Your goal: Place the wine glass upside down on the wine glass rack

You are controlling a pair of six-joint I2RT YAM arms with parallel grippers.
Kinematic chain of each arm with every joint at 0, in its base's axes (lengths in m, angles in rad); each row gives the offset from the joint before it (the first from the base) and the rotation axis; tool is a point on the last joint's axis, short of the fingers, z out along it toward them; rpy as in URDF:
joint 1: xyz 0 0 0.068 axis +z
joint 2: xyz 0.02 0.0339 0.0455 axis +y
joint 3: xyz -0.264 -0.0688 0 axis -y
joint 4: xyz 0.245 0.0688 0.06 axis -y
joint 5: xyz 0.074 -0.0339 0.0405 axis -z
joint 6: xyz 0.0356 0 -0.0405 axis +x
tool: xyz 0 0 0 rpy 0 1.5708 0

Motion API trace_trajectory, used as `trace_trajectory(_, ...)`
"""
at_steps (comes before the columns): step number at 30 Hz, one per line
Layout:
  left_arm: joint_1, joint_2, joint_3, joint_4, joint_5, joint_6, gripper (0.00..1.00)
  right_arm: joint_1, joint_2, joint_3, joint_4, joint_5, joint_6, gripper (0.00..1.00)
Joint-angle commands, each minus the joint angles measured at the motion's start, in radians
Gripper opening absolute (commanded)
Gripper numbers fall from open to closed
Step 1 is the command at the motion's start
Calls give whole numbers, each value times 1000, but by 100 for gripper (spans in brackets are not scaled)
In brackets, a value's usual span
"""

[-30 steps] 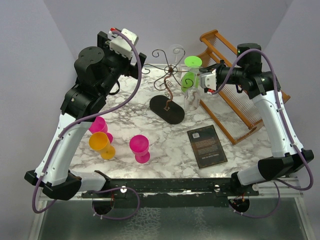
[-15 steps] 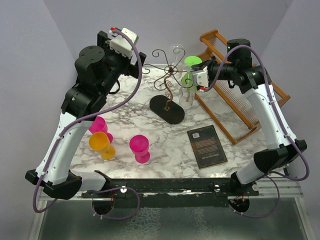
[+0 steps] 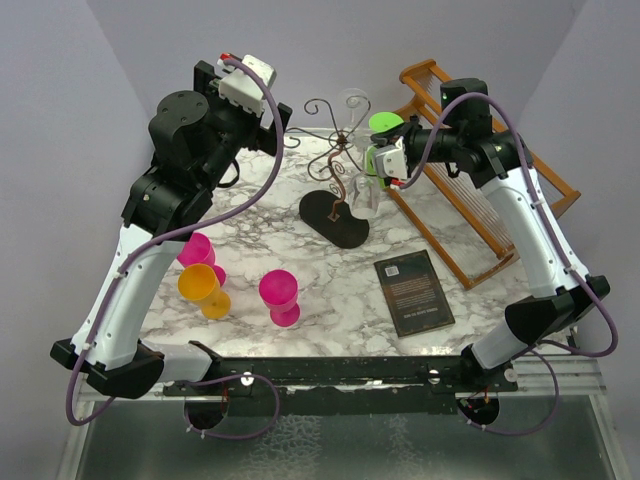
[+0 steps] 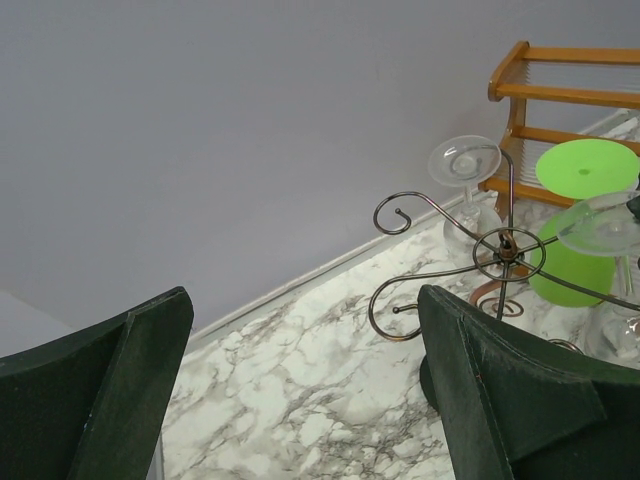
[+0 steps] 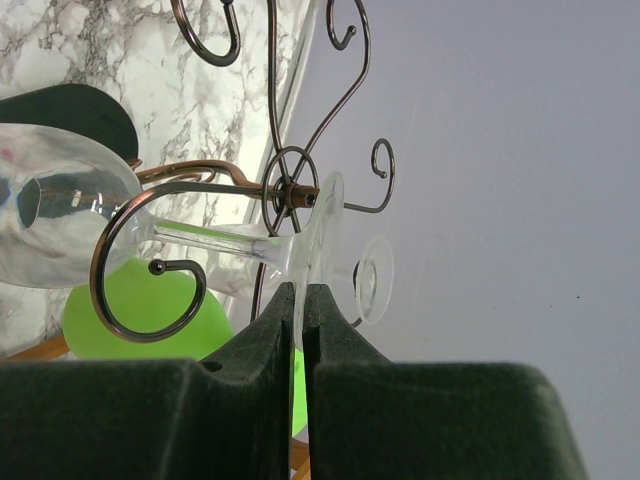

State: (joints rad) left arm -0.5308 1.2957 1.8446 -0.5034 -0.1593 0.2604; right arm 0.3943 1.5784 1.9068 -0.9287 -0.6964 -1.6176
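The wine glass rack (image 3: 335, 150) is a dark wire tree with curled arms on a black oval base, at the back middle of the table. My right gripper (image 3: 372, 168) is shut on the foot of a clear wine glass (image 3: 366, 196), which hangs bowl down just right of the rack's post. In the right wrist view my right gripper (image 5: 303, 298) pinches the foot edge; the stem (image 5: 215, 237) lies inside a curled arm (image 5: 112, 262) near the hub (image 5: 290, 190). My left gripper (image 4: 300, 315) is open and empty, raised left of the rack (image 4: 505, 250).
Another clear glass (image 3: 352, 101) hangs upside down at the rack's back. An upside-down green glass (image 3: 383, 124) is right behind my right gripper. A wooden dish rack (image 3: 480, 200) stands at right. A black book (image 3: 413, 291), two pink glasses (image 3: 278, 295) and an orange one (image 3: 200, 285) sit nearer.
My right gripper has carried the clear glass leftward, from beside the wooden rack to the wire rack's arms. The left arm has not moved.
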Motion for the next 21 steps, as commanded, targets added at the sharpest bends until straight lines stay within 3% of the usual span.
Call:
trace_trajectory(1,6,3,30,19,-15,1,98,11,-30,15,-3,-3,-2,1)
trace_trajectory(21,9,-2,27,17,-5,3,98,14,-79,-26,-27,-29,23,1)
